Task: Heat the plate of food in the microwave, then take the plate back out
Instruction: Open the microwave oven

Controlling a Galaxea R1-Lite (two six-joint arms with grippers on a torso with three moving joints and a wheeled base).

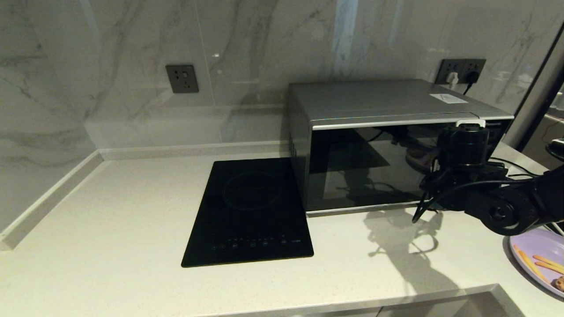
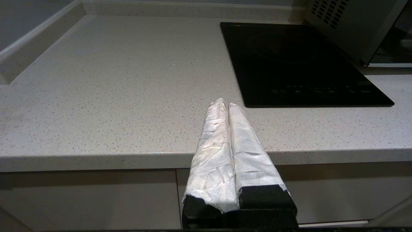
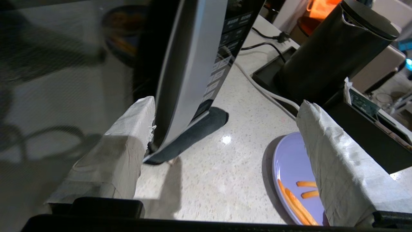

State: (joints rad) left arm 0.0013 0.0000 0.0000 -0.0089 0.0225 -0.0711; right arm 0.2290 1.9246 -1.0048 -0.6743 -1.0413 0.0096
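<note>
microwave [image 1: 374, 163]: door shut, unopened | plate of food [image 1: 539, 259]: kept at counter's right edge, not yet loaded | right gripper [image 3: 225, 135]: spread wide, empty, positioned at door handle [image 3: 186, 74] | left gripper [image 2: 228, 106]: pressed closed, parked | heating, retrieval outstanding

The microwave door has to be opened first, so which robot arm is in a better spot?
The right one. Its open claw is at the microwave door's silver handle, beside the plate of food. The left claw is shut, back at the counter edge.
</note>
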